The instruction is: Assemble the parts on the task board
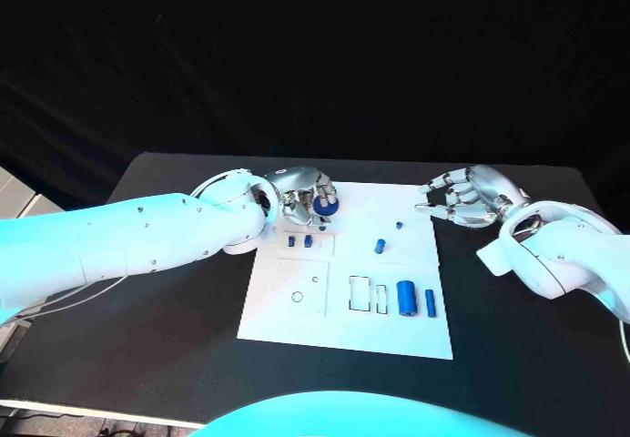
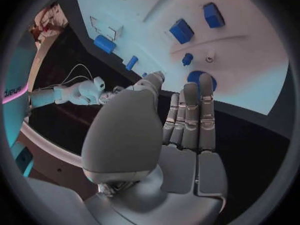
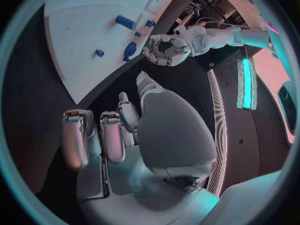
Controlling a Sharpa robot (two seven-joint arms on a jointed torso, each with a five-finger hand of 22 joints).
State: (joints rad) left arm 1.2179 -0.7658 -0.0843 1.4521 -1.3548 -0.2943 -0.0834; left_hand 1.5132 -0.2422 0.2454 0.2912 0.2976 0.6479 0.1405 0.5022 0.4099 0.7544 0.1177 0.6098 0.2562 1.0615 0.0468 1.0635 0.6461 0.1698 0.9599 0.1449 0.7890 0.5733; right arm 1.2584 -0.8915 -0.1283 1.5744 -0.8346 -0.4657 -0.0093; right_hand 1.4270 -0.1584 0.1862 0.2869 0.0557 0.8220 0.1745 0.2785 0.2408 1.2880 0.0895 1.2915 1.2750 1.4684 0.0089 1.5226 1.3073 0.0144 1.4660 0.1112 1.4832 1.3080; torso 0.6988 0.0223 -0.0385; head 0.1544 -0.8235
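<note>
- The left hand (image 1: 305,202) is at the far left corner of the white board (image 1: 296,319). Its fingers curl around a round blue part (image 1: 321,208).
- Two small blue parts (image 1: 300,242) sit side by side just in front of that hand.
- Two long blue parts (image 1: 416,299) lie near the board's right edge. Their long sides point away from the robot.
- The right hand (image 1: 462,200) is above the black bench (image 1: 157,337), just off the board's far right corner. Its fingers are curled in and hold nothing.

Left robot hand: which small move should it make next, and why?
Probably close its fingers on the round blue part and lift it. The left robot hand sits over that part at the far edge of the white board, fingertips around it, not clearly gripping.
</note>
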